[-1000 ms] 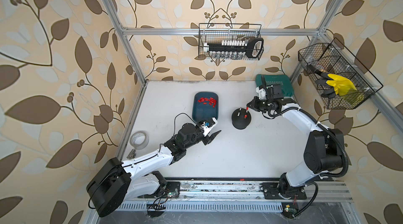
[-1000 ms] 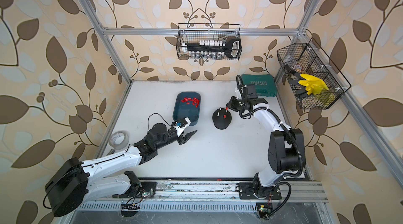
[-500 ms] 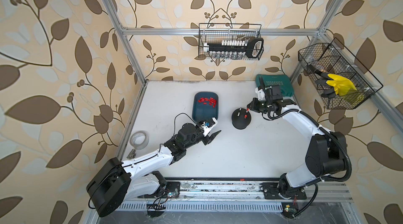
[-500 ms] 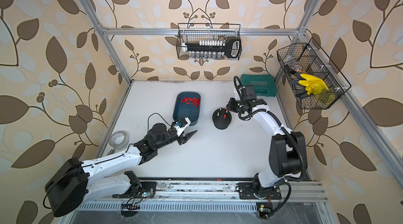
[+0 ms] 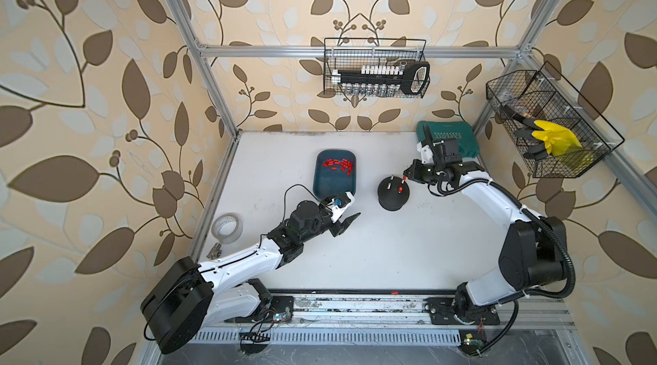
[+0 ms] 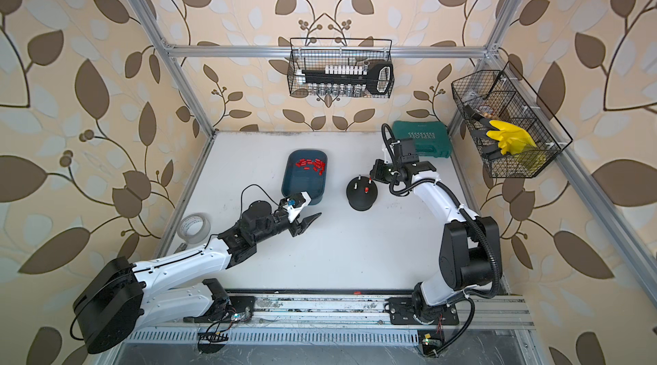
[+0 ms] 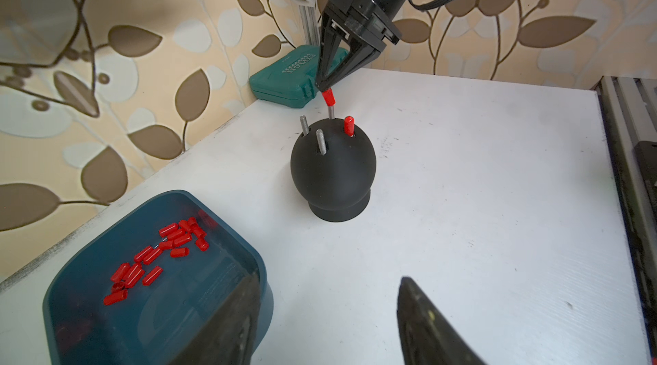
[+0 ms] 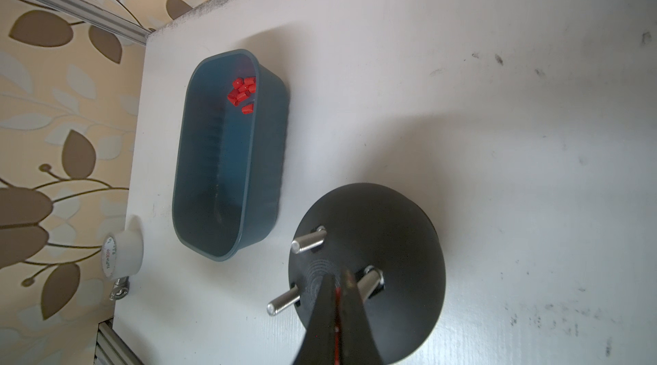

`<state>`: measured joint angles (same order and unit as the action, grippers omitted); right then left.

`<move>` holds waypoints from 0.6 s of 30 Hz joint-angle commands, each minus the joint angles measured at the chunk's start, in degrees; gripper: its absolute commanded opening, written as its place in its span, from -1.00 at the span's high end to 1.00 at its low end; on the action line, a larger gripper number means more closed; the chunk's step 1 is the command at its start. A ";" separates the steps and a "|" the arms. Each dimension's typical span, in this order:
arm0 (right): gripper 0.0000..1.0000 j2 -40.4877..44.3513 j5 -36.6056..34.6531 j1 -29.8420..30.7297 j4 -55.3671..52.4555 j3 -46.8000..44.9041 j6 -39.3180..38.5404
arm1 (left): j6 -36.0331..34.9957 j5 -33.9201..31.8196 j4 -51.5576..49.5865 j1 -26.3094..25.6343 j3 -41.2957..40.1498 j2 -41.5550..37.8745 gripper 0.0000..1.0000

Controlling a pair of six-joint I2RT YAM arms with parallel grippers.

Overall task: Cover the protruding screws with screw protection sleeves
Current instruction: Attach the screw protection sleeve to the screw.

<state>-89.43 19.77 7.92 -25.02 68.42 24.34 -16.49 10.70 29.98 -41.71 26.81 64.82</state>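
White table, dome right of centre: right gripper pinches a red sleeve seated atop the far screw, long axis roughly along it, so the push likely runs down; left gripper spread, empty, farther off by the tray.

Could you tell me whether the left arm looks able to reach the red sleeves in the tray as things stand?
Probably yes: the left pincer is open and empty beside the tray, nothing covers the sleeves, and the right pincer is away at the dome, holding a sleeve.
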 commanded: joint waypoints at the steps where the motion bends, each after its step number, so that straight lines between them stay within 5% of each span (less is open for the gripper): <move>1: 1.00 -0.66 -0.52 0.26 0.49 -0.11 -0.78 | -0.37 0.97 0.54 -0.56 1.52 -1.54 -0.26; 18: 1.00 -0.94 -0.50 0.31 4.14 -5.04 -0.44 | -0.32 1.05 0.68 -0.57 1.49 -1.54 -0.27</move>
<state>-89.43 19.73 8.03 -20.29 65.21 24.38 -16.49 10.70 29.80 -41.71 26.81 64.60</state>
